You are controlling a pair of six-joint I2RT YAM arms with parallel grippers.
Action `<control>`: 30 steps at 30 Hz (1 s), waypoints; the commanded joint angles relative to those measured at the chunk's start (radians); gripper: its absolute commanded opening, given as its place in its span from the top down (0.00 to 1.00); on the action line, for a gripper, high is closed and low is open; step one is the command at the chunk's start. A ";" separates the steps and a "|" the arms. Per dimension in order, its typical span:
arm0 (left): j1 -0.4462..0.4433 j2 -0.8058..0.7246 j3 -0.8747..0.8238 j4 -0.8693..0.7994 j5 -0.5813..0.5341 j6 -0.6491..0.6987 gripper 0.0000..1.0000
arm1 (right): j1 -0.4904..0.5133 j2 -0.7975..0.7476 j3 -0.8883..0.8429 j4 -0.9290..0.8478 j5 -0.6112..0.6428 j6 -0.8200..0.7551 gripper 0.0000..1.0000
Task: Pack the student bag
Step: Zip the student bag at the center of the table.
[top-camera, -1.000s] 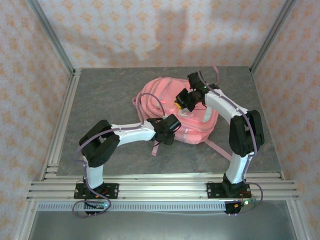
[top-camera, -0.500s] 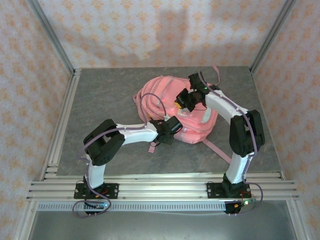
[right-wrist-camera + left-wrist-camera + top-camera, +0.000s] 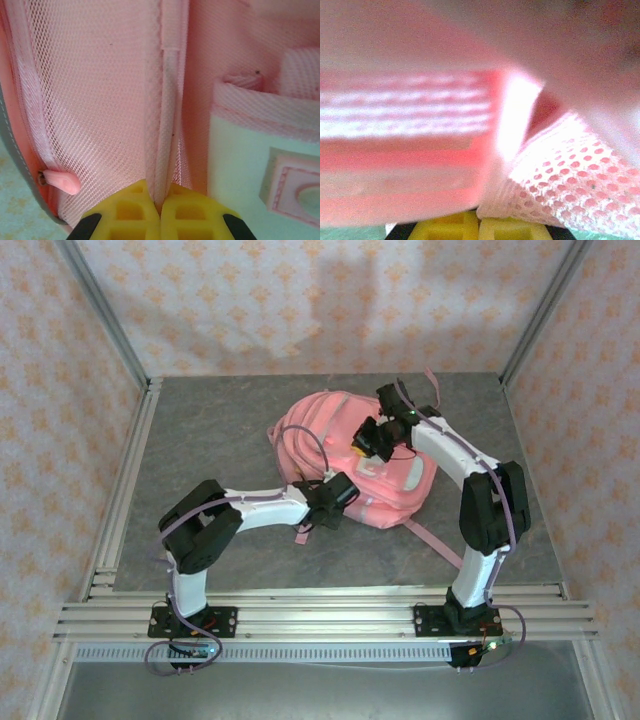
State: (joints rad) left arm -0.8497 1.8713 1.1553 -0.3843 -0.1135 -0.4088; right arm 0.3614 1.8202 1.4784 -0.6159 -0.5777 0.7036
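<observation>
While the right gripper (image 3: pixel 161 212) pinched a far seam on the student bag (image 3: pixel 310 430), the left gripper (image 3: pixel 338 498) pinched its near edge.

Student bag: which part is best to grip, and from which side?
Pinch a thin raised fold, such as the seam beside the mesh panel, coming down from above. The student bag lies flat and its soft body looks too wide for the fingers; the right ones are closed on that seam.
</observation>
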 commanded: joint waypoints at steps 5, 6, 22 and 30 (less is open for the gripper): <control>0.126 -0.106 -0.048 -0.121 -0.026 0.017 1.00 | -0.006 0.003 0.047 -0.180 0.129 -0.148 1.00; 0.135 -0.113 -0.048 -0.126 -0.015 0.022 1.00 | -0.003 0.008 0.053 -0.191 0.136 -0.162 1.00; 0.120 -0.091 0.045 -0.120 0.264 -0.053 1.00 | 0.073 -0.298 -0.131 -0.309 0.277 0.083 0.52; 0.052 -0.066 0.143 -0.184 0.294 -0.044 1.00 | 0.101 -0.404 -0.481 -0.192 0.112 0.018 0.56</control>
State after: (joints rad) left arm -0.7719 1.7966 1.2366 -0.5411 0.1429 -0.4450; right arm 0.4400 1.4258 1.0702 -0.8551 -0.4042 0.7326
